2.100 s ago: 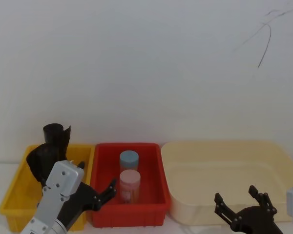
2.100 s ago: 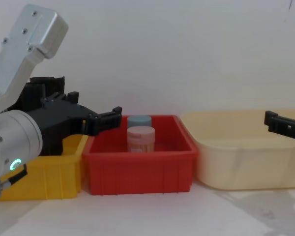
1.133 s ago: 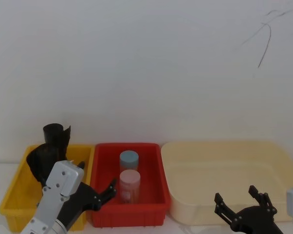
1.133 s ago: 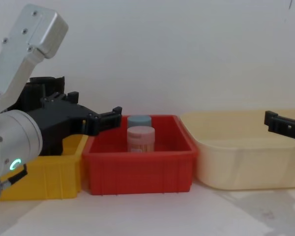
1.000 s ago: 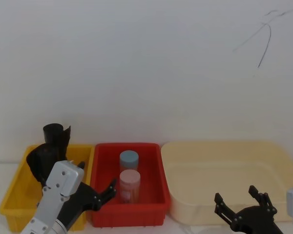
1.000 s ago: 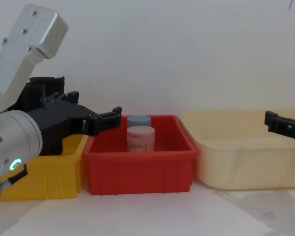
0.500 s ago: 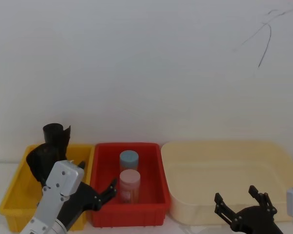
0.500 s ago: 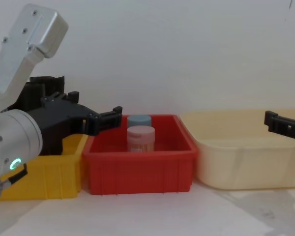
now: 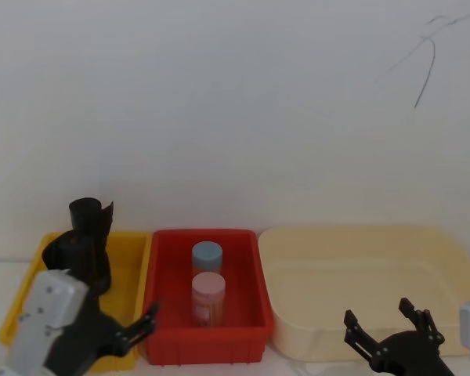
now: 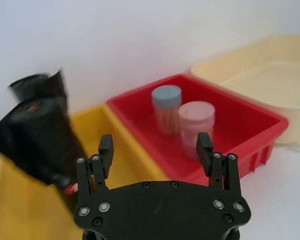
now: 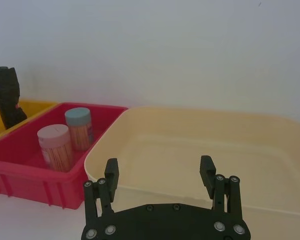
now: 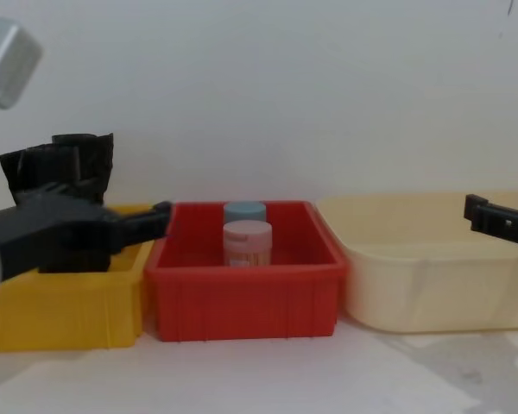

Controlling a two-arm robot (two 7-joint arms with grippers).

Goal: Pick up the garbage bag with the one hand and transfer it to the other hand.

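Garbage bag (image 10: 40,135) leans in the yellow bin (image 10: 117,147) just ahead of the left gripper's (image 10: 155,142) spread, empty jaws, near the table's left edge, close beside a taller roll (image 10: 37,85) that a careless closure might snag instead; right gripper (image 11: 160,167) hovers open-jawed by the cream bin (image 11: 270,150).

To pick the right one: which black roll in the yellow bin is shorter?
The front roll, nearer the robot; the rear roll stands taller with a ragged top.

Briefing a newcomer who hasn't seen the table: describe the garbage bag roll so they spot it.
Farthest left is the yellow plastic bin, holding two black plastic rolls. The garbage bag is the shorter, nearer one showing red, not the taller ragged-topped roll behind.
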